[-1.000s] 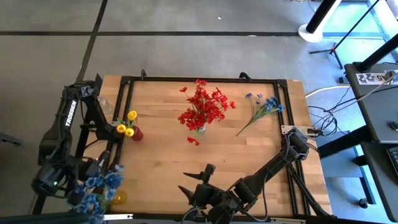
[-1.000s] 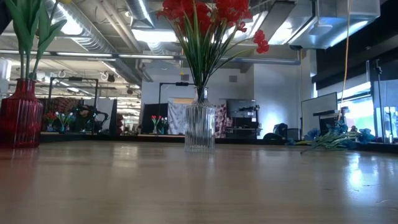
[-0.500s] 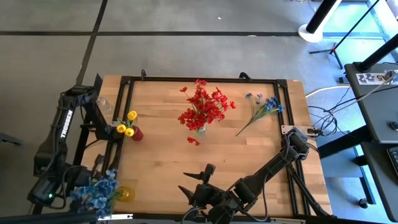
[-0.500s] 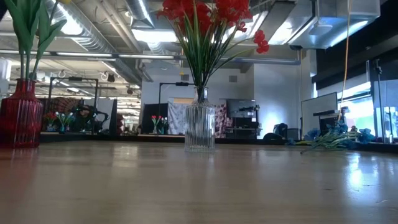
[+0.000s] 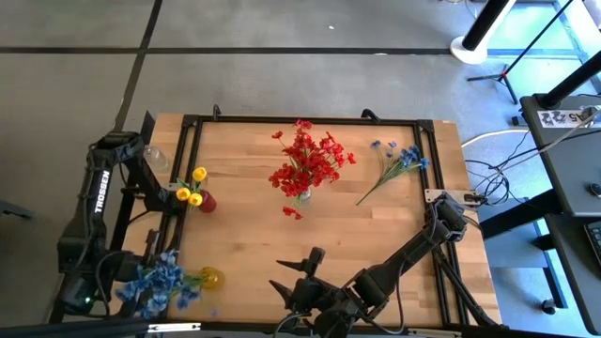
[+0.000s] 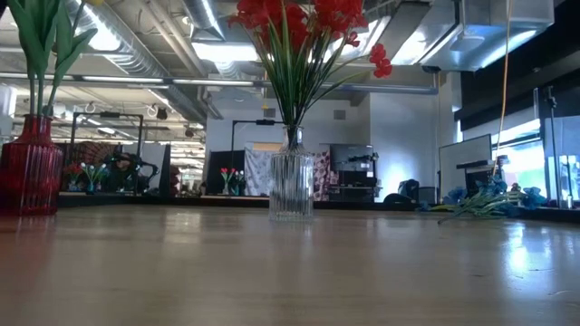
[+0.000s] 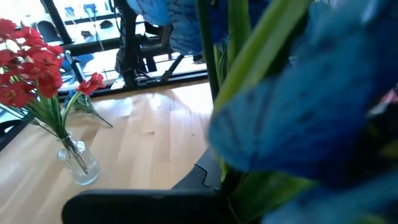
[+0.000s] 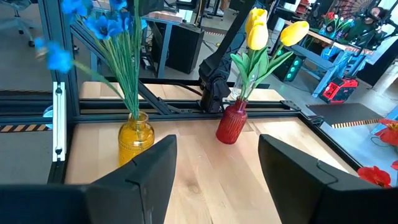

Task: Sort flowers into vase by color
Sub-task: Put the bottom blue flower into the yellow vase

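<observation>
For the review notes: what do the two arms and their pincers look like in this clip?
Both arms are dark, nearly black, built of jointed segments. The left arm carries white lettering along its upper link and a small green light near its wrist. The right arm shows no lettering here. The right pincer has two broad, flat, matte black fingers. The left pincer's shape is hidden behind blue blooms.

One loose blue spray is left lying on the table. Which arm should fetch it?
Right. The loose blue spray lies on the table's right side, and the right tool is open and empty. The left tool is shut on the blue flowers at the yellow vase, far left.
</observation>
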Controlling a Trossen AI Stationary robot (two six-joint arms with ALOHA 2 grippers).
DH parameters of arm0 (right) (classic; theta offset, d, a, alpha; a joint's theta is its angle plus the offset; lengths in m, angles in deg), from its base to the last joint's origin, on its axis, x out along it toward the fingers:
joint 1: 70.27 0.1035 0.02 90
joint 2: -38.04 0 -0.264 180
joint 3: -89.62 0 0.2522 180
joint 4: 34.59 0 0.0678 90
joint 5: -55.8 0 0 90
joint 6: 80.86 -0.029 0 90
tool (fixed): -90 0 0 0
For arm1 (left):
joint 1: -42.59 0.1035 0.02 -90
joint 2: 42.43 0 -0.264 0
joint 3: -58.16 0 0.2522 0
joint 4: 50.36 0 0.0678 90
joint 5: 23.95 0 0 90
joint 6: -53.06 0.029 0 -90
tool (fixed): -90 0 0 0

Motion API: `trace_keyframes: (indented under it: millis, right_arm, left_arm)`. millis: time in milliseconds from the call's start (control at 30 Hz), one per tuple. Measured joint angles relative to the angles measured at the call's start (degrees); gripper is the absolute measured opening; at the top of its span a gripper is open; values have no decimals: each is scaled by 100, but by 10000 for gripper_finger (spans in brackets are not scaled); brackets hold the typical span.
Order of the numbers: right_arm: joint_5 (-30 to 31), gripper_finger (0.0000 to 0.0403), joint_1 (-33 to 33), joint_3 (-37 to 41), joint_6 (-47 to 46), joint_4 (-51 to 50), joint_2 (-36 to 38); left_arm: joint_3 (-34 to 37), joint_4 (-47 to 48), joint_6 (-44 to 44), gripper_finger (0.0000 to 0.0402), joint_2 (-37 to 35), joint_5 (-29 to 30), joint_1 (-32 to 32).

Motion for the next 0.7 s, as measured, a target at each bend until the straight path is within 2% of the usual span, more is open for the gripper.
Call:
trace_keyframes:
  millis: [300, 433, 533, 700]
  right_arm:
    - [0, 227, 2, 0, 0, 0, 0]
    - [-4, 227, 2, 0, 2, -6, 0]
    - [-116, 227, 2, 0, 1, -93, 0]
    - [-250, 227, 4, 0, 0, -134, 0]
  left_arm:
    - [0, -237, 131, 5, 17, -251, 464]
    - [0, -498, 686, 5, 32, 158, 552]
    - [0, -426, 744, 5, 31, 437, 551]
    - [0, -453, 736, 6, 35, -249, 702]
